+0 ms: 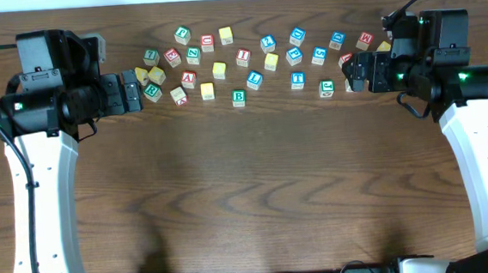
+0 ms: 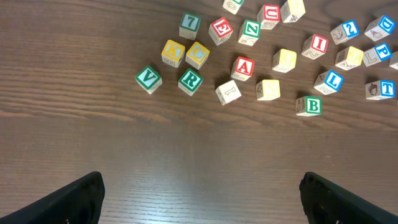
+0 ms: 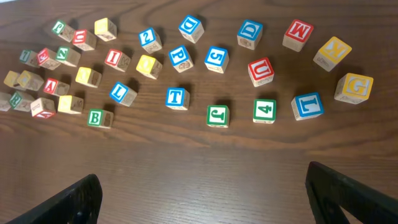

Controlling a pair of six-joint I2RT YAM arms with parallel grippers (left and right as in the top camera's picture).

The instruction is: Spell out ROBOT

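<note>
Wooden cubes (image 1: 219, 69) scattered, word unstarted; green R (image 2: 190, 81), green B (image 2: 309, 106), blue T (image 3: 177, 97) loose; left gripper (image 2: 202, 199), right gripper (image 3: 205, 196) spread empty, ready to pick

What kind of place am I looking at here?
Probably a robotics lab or test bench rather than a home: a white left arm and right arm are mounted at a wooden table, with lettered toy blocks scattered along its far side.

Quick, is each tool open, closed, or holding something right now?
Left tool: open, holding nothing.
Right tool: open, holding nothing.
</note>
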